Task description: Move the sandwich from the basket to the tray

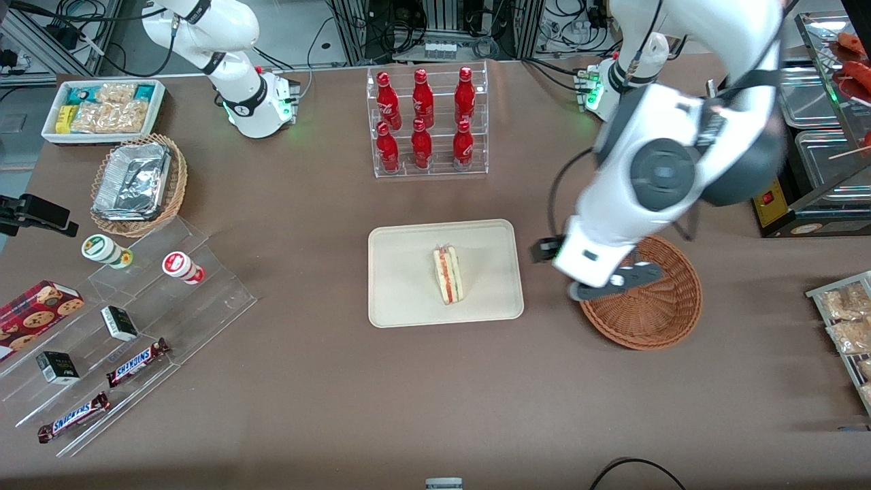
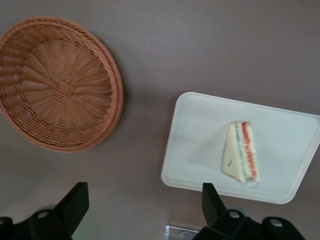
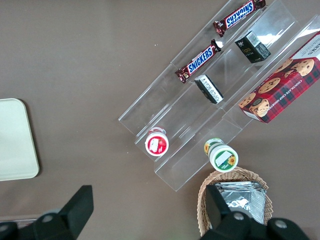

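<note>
Sandwich stands on edge on tray. Basket holds nothing. Gripper up high over table between them, wide, holding nothing.

Gripper spread wide (raised, unladen)

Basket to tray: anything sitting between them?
Nothing. Left wrist view shows only bare brown table between the basket and the tray. The sandwich stands on the tray; the gripper, jaws open, hovers above that gap.
</note>
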Robot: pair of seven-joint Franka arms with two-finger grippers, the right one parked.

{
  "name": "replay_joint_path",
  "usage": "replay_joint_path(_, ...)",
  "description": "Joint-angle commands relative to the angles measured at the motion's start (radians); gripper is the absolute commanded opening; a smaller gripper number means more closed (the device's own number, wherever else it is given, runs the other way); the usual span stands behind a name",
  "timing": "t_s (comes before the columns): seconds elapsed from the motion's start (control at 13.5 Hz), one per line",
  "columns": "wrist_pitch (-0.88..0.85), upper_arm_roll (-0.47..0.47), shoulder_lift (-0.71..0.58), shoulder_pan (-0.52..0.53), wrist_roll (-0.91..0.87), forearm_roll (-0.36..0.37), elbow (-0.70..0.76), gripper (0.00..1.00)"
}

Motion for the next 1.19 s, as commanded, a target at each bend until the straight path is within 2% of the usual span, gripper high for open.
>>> replay_joint_path(0.0,0.0,-0.006,-0.126,0.066,0.148,0.007,-0.135,1.0)
replay_joint_path(0.3,-0.015,-0.013,-0.259,0.183,0.361,0.007,-0.23,1.0)
replay_joint_path(0.44,-0.079,-0.058,-0.307,0.268,0.464,0.005,-0.237,1.0)
replay_joint_path(0.67,-0.144,-0.066,-0.4,0.353,0.624,0.008,-0.257,1.0)
replay_joint_path(0.89,-0.213,-0.059,-0.465,0.389,0.722,0.044,-0.26,1.0)
replay_joint_path(1.11,-0.231,-0.059,-0.497,0.395,0.727,0.045,-0.286,1.0)
